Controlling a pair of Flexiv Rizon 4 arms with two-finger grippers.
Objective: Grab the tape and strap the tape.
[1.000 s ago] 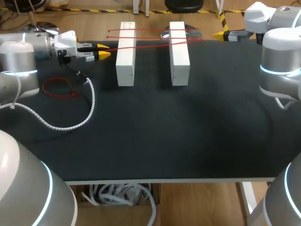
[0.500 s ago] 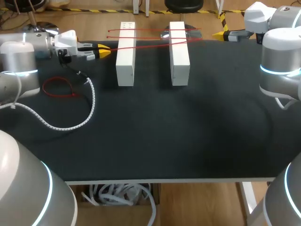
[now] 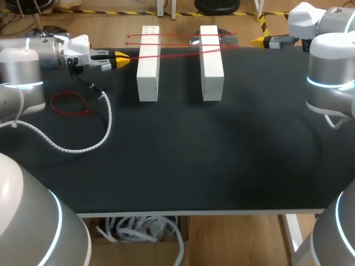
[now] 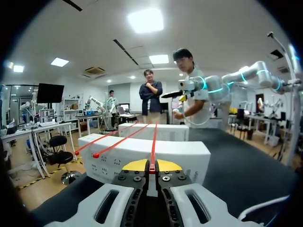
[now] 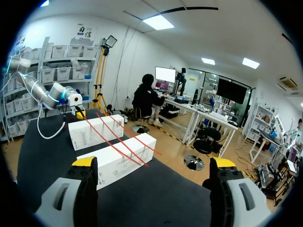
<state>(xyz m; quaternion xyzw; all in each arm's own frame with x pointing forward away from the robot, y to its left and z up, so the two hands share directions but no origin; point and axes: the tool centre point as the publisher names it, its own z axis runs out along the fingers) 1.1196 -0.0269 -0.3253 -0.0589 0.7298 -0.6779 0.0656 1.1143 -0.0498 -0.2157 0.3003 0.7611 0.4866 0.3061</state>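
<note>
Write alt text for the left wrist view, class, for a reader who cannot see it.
The left gripper's yellow tips are shut on the end of a red strap that runs ahead over the tops of two white blocks on a black table. Two more red straps lie across the blocks beside it.

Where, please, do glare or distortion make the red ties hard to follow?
Head view: even light, red ties crisp over the white blocks. Left wrist view: glare overhead, straight edges bend, yet the tie in the left tool reads clearly. Right wrist view: bent likewise, ties thin.
</note>
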